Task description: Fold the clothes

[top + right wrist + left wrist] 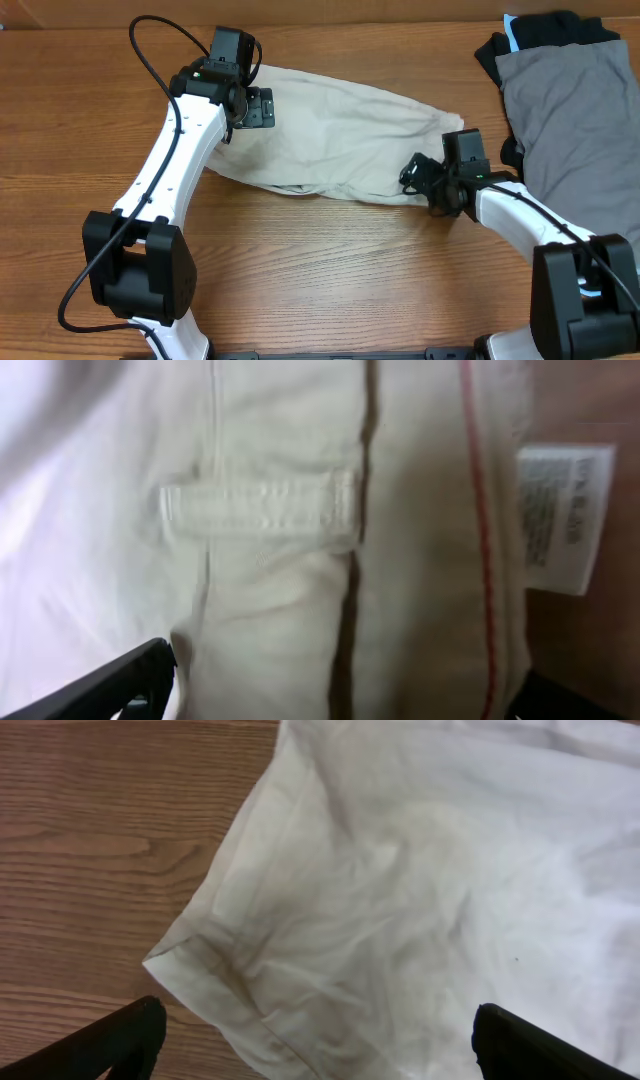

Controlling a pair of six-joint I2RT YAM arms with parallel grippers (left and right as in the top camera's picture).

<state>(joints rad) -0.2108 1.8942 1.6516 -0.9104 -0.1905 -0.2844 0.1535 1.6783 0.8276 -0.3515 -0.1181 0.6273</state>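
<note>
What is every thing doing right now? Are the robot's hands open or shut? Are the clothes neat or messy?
shorts: lying on the table, wrinkled, nothing gripping them
left gripper: open, over the shorts' hem corner
right gripper: open, over the waistband
belt loop: lying flat on the waistband
white label: sticking out past the shorts' edge
grey garment: spread out, lying on the black garment
black garment: bunched, mostly covered

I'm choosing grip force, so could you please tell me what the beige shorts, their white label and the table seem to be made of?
The shorts look like matte woven cotton: soft creases, stitched hems, a sewn belt loop. The label seems to be a thin printed fabric tag. The table shows wood grain, perhaps laminate.
</note>
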